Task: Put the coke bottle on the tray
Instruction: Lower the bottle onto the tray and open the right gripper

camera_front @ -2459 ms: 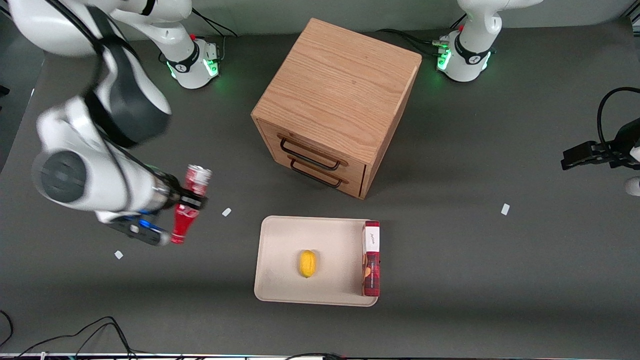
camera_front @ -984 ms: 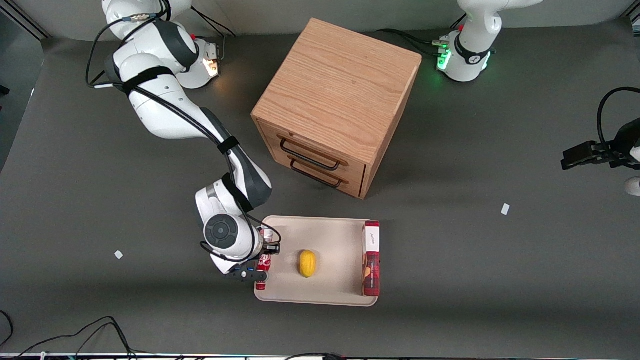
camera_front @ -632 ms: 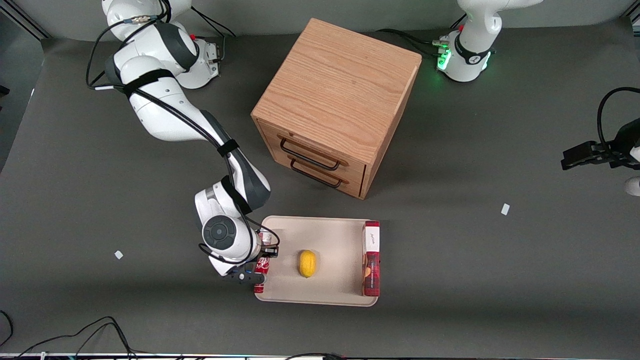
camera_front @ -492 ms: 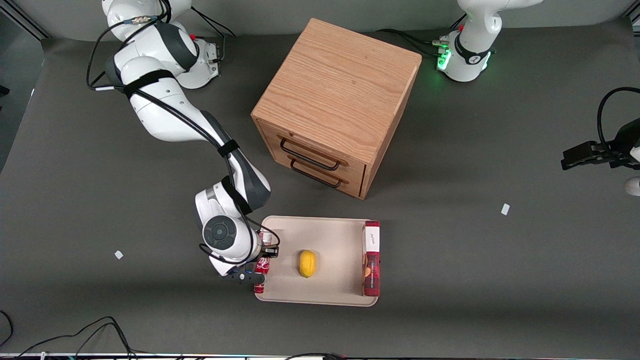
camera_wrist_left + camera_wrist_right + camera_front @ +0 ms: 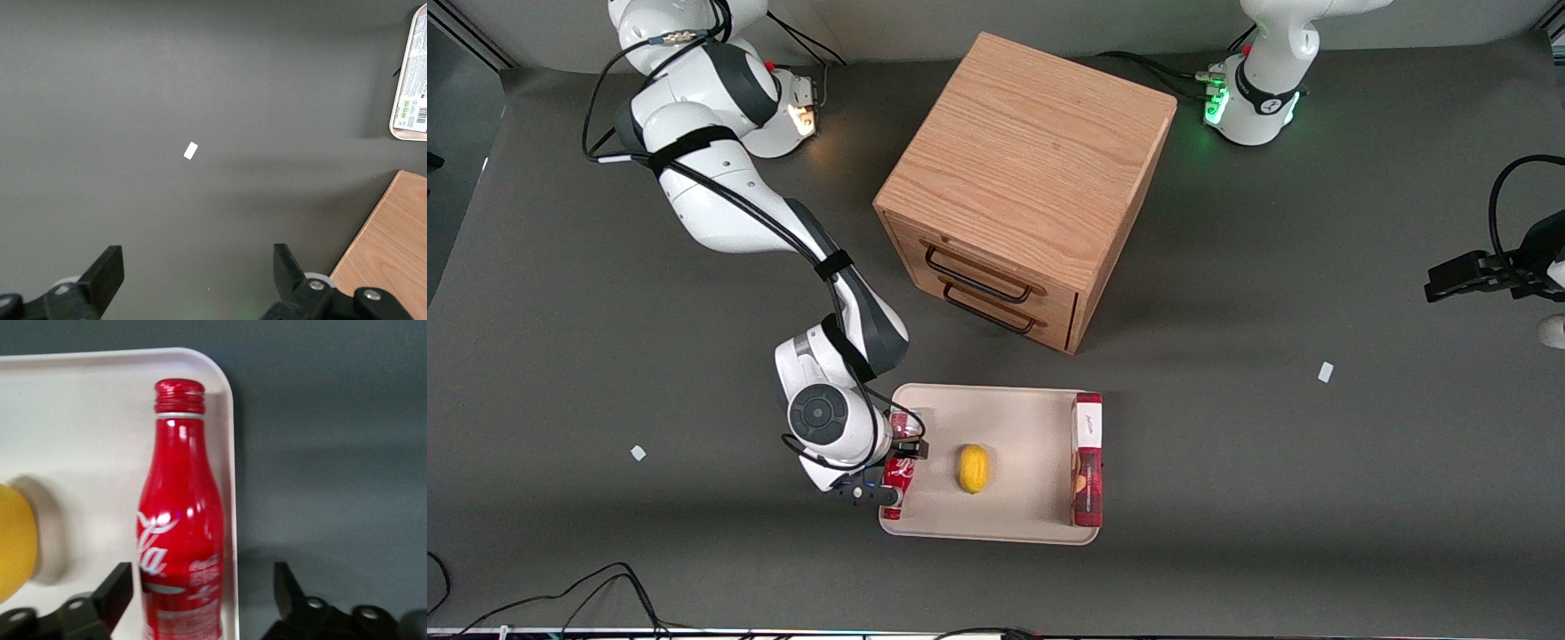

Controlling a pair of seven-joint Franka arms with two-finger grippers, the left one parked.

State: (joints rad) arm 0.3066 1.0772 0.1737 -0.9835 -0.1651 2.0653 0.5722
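The red coke bottle [image 5: 895, 482] [image 5: 180, 520] lies on the cream tray [image 5: 1014, 418] [image 5: 87, 420], along the rim at the working arm's end, with its neck pointing toward the front camera. My right gripper [image 5: 898, 462] [image 5: 201, 577] is low over the bottle's wide end. It is open: the black fingers [image 5: 120, 587] stand on either side of the bottle with a gap on each side. The gripper hides the bottle's middle in the front view.
A yellow lemon [image 5: 974, 468] [image 5: 13, 540] lies mid-tray beside the bottle. A long red box [image 5: 1088, 458] lies along the tray's rim toward the parked arm. The wooden drawer cabinet [image 5: 1023, 187] stands farther from the camera than the tray. Small white tape bits [image 5: 638, 452] dot the table.
The arm carried the bottle from above the table down to the tray's edge. In the last half second the bottle shifted slightly toward the lemon; the wrist stayed put.
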